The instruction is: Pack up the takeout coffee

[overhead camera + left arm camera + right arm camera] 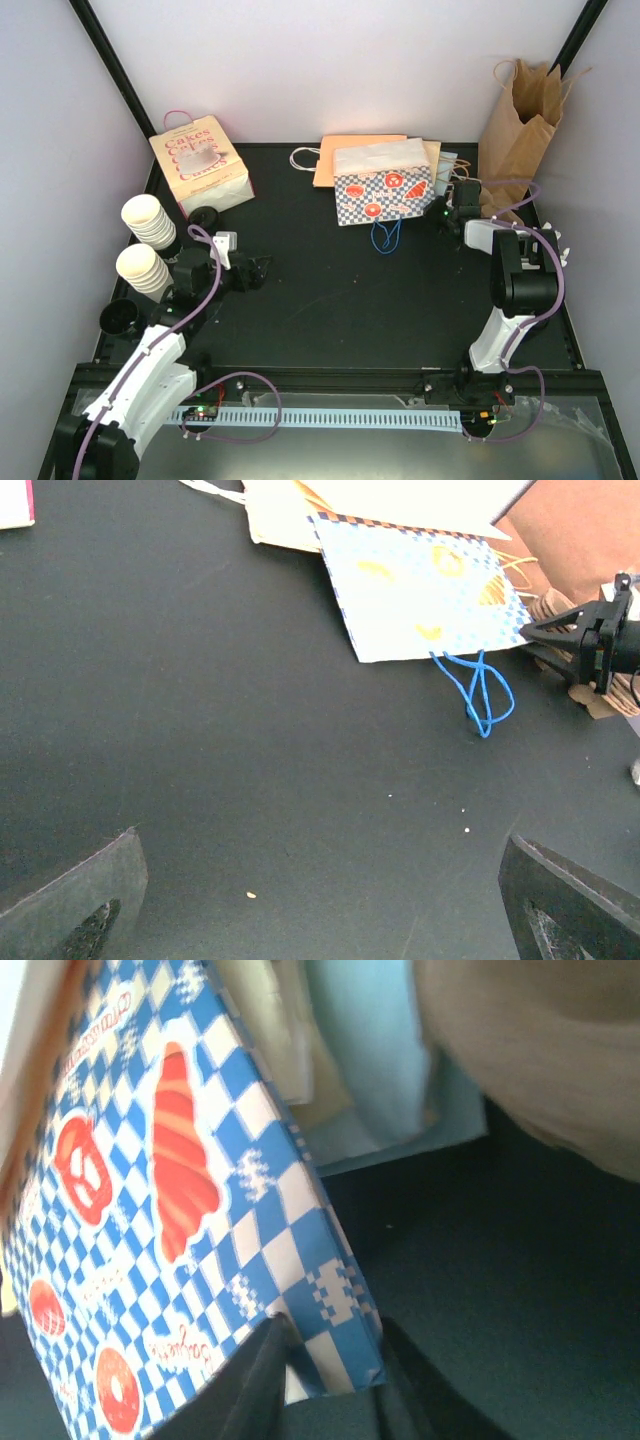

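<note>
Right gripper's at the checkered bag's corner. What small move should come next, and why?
Probably finish closing the right gripper on the checkered bag corner, then lift it a little. The right wrist view shows that corner between the fingers, though a firm pinch isn't clear. The bag lies flat on other bags, and the cups sit unpacked off to the left.

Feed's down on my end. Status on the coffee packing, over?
Left pincer open above table. Right pincer closing on checkered bag corner. Cup stacks untouched, far left. Nothing in the way.
</note>
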You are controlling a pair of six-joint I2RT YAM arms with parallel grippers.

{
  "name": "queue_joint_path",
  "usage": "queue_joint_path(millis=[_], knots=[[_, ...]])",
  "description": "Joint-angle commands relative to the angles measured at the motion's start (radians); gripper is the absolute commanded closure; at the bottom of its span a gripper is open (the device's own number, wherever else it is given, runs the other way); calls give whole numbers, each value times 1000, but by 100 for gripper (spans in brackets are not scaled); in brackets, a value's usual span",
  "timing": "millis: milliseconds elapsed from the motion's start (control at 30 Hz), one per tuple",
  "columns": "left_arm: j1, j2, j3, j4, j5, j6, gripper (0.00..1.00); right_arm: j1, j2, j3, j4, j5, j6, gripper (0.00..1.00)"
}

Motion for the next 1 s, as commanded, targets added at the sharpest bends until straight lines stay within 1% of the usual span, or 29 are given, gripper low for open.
queue_joint_path(millis=[0, 100, 167, 300, 433, 500, 567, 600, 633, 733, 833, 967], knots=[[-1, -20, 8, -23, -18, 12, 1, -4, -32, 20, 58, -67, -14, 82], [-1, -26, 6, -3, 2, 12, 1, -4, -68, 16, 52, -100, -33, 95], [-3, -20, -1, 39, 64, 16, 1, -3, -99, 17, 35, -128, -41, 98], [-7, 23, 2, 97, 164, -24, 1, 10, -154, 18, -6, -186, -49, 99], [-25, 55, 13, 120, 172, -64, 1, 53, -222, 6, -53, -237, -67, 99], [-50, 67, 14, 150, 172, -81, 1, 84, -258, -1, -70, -273, -81, 99], [-127, 84, 37, 142, 114, -61, 1, 122, -288, 4, -98, -319, -106, 99], [-187, 94, 65, 114, 51, -30, 1, 141, -304, 9, -122, -330, -121, 99], [-282, 108, 93, 88, -15, 6, 1, 158, -319, 14, -146, -337, -131, 99], [-461, 158, 181, 28, -191, 99, 1, 186, -381, 3, -181, -350, -138, 99], [-581, 209, 253, 2, -358, 174, 3, 195, -436, -20, -200, -365, -130, 99], [-728, 289, 325, -13, -496, 317, 9, 209, -481, -33, -244, -375, -148, 99]])
